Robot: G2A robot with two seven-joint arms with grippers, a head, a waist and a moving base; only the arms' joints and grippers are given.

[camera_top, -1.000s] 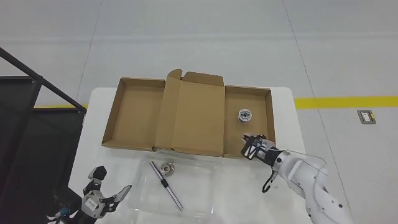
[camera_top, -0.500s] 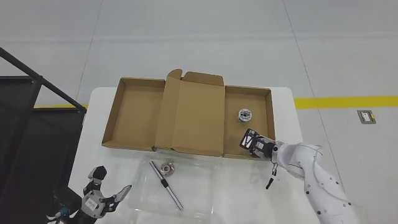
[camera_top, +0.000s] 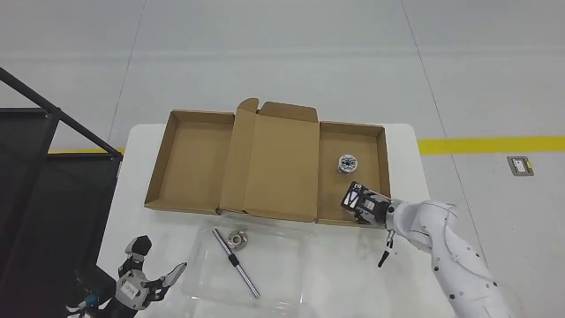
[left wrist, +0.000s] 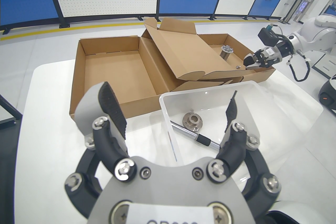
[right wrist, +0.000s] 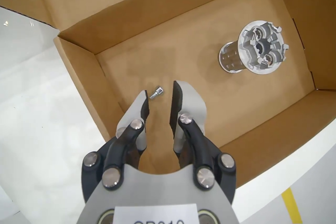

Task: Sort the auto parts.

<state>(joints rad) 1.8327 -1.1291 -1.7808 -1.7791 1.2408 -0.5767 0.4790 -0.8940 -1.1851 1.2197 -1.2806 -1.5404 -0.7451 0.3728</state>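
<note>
A small silver bolt (right wrist: 156, 92) lies on the floor of the cardboard box's right compartment (camera_top: 375, 137). My right gripper (right wrist: 160, 93) hovers open just above it, fingers either side, nothing held; it sits over the compartment's near corner (camera_top: 356, 200). A ribbed metal hub (right wrist: 253, 51) stands farther back in that compartment (camera_top: 348, 163). A clear plastic tray (camera_top: 291, 261) holds a flanged collar (left wrist: 192, 120) and a metal rod (camera_top: 236, 263). My left gripper (left wrist: 173, 101) is open near the table's front left corner (camera_top: 150, 276), facing the tray.
The cardboard box (camera_top: 190, 163) has an empty left compartment and a raised middle flap (camera_top: 278, 159). A black frame (camera_top: 35, 194) stands left of the white table (camera_top: 410, 155). Bare tabletop lies between the tray and the right edge.
My right gripper has moved from the box's near wall inward over the right compartment and turned slightly. The left arm and the parts have stayed still.
</note>
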